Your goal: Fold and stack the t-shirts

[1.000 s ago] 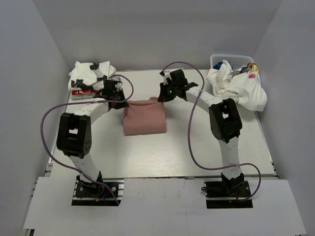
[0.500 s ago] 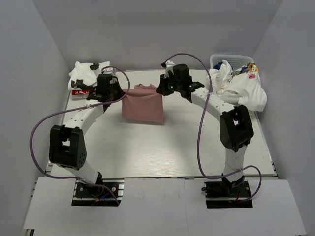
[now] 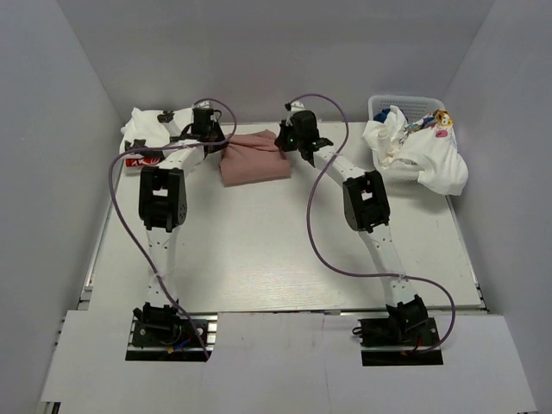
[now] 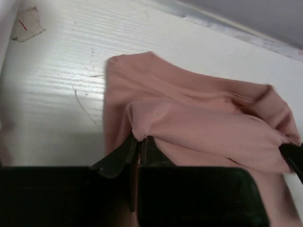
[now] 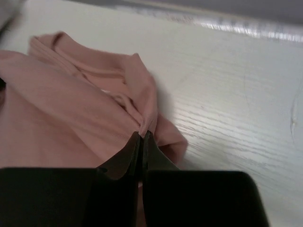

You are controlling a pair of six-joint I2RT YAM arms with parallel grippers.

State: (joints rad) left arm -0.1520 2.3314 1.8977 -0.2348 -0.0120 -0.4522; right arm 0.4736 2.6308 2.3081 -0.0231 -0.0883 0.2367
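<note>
grip: left gripper, right gripper clamped on pink t-shirt
done: white stack, far left
left: heap at basket, far right

Pink tee (bunched), far back

Pretty sure I live in a robotics lab, in some kind of test cell. Plain grey panels box me in on the left, back and right. The bare white table under me is more workbench than furniture. My two arms are bolted to black base plates at its near edge, with purple cables looping loose over the top. The only homey bit is a white mesh basket stuffed with t-shirts, parked in the far right corner.
</note>
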